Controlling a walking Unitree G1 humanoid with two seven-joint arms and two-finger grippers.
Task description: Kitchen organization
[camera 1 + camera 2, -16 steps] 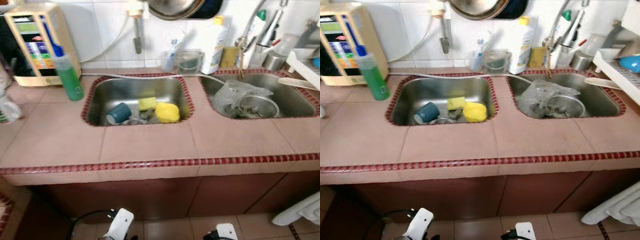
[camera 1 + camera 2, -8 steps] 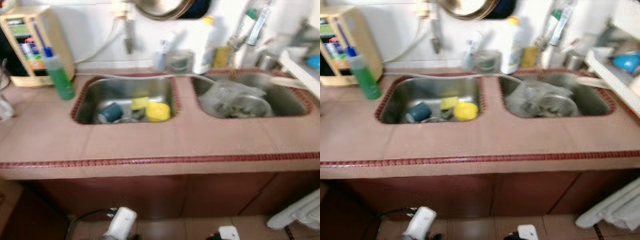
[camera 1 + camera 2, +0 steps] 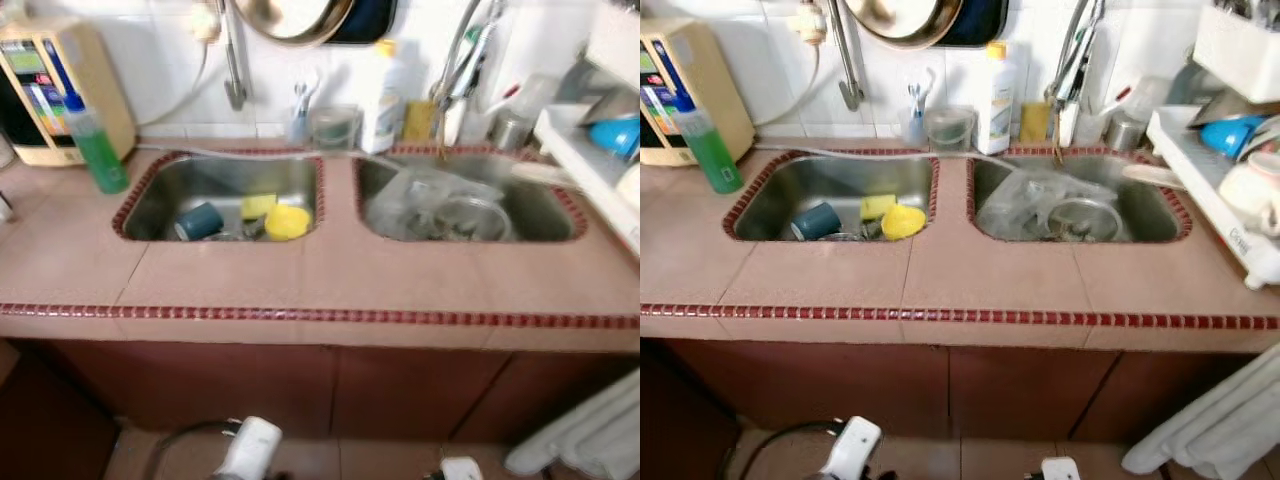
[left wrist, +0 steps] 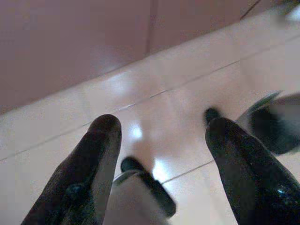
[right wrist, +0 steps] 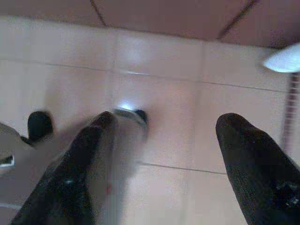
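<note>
- Both arms hang idle below the worktop [image 3: 980, 280] edge. Left tool [image 4: 161, 154] points at the floor tiles, fingers spread wide, nothing held. Right tool [image 5: 164, 159] same: wide apart, empty, over floor.
- Task's things sit in the two sinks. Left sink [image 3: 760, 195]: dark teal cup [image 3: 816, 221] on its side, yellow bowl [image 3: 903, 221] beside it, a smaller yellow-green sponge [image 3: 878, 206] just behind.
- Right sink [image 3: 1160, 205]: crumpled clear plastic bag [image 3: 1025, 200] against a steel bowl [image 3: 1083, 218].
- Green soap bottle [image 3: 702, 148] stands on the worktop at the left sink's far left corner, near the beige appliance [image 3: 680, 90]. White bottle [image 3: 995, 98] at the back between the sinks.
- Handling, my guess: cup is rigid, light, probably wet and slick; pinch across the rim or body. Sponge is soft and will compress; squeeze mid-body. Bag is limp and will deform; pinch a fold. Bowl is stiff with a thin rim; grip the rim.
- Right eye view shows more of the white dish rack [image 3: 1210, 190] with a blue bowl [image 3: 1230, 135] at the far right; left eye view cuts most of it off.
- Wrist views add floor, cabinet base and the robot's feet.
</note>
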